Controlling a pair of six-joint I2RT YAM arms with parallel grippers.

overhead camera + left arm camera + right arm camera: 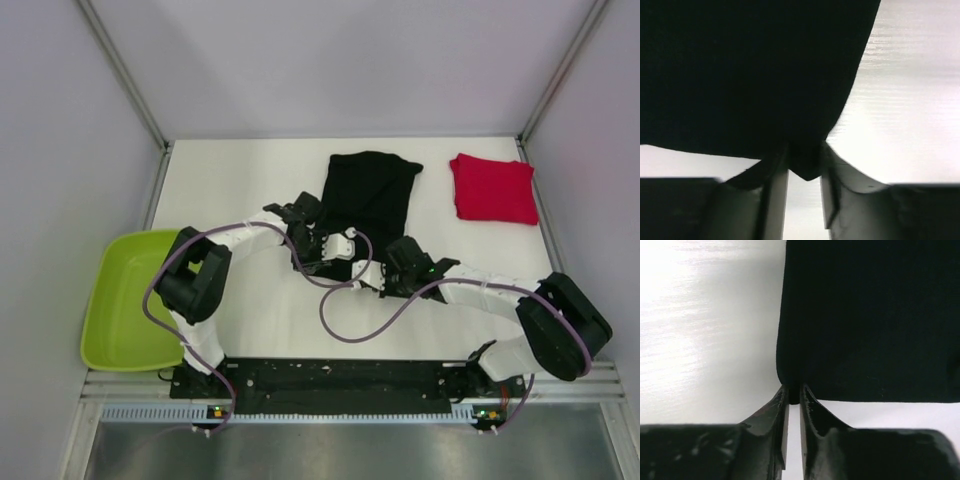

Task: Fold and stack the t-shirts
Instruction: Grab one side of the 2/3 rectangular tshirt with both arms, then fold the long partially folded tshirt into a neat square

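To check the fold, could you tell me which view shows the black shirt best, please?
The top view: it shows nearly the whole black shirt. The left wrist view shows only a corner pinched in the left claw, the right wrist view a corner at the right claw.
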